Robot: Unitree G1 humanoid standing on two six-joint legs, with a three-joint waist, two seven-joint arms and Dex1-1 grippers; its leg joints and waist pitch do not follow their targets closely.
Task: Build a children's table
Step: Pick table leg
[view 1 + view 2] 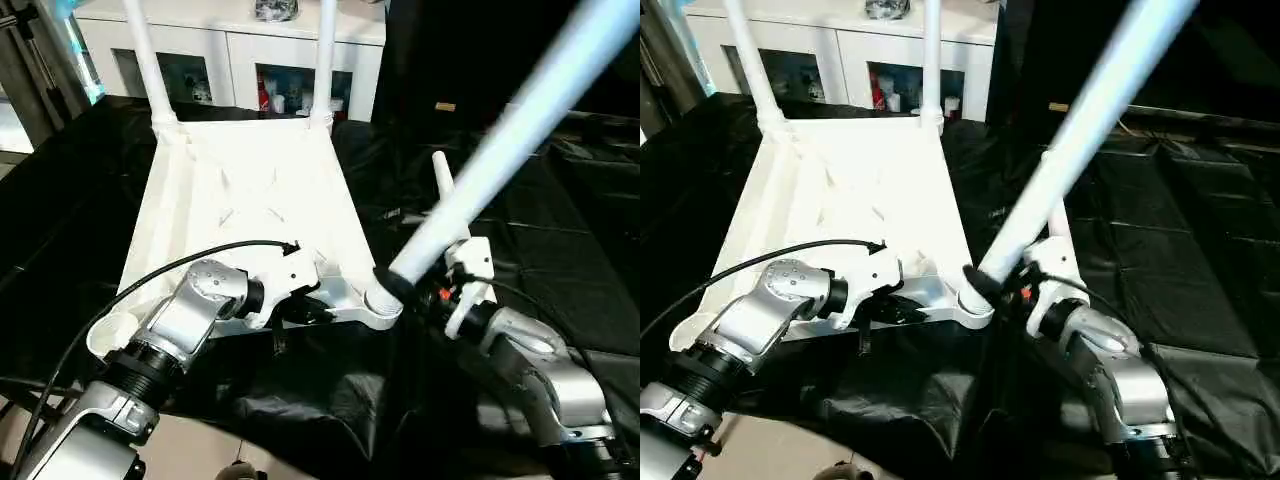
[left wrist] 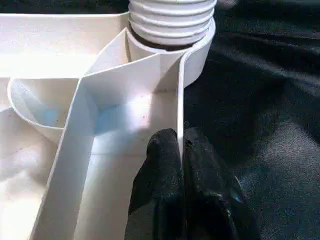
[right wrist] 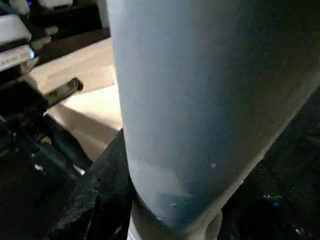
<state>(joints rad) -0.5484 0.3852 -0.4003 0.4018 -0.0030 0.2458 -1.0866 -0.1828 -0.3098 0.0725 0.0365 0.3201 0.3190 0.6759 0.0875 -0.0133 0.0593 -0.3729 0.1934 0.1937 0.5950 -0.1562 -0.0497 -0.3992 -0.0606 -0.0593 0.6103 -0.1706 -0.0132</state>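
Observation:
The children's table top [image 1: 250, 190] lies upside down on black cloth, ribbed underside up. Two white legs [image 1: 143, 50] [image 1: 326, 60] stand in its far corner sockets. A third leg [image 1: 500, 140] leans steeply up to the right, with its threaded end [image 2: 172, 20] in the near right socket [image 1: 380, 305]. My right gripper [image 1: 400, 285] is shut on this leg just above the socket, and a black finger [image 3: 107, 175] lies against the tube [image 3: 200, 100]. My left gripper [image 2: 181, 145] is shut on the thin near rim [image 2: 179, 100] beside that socket. The near left socket [image 1: 108, 335] holds nothing.
A white cabinet [image 1: 230, 50] with glass-fronted compartments stands behind the table top. Crumpled black cloth [image 1: 560, 260] covers the surface all around. A black cable [image 1: 150, 275] arcs over my left forearm.

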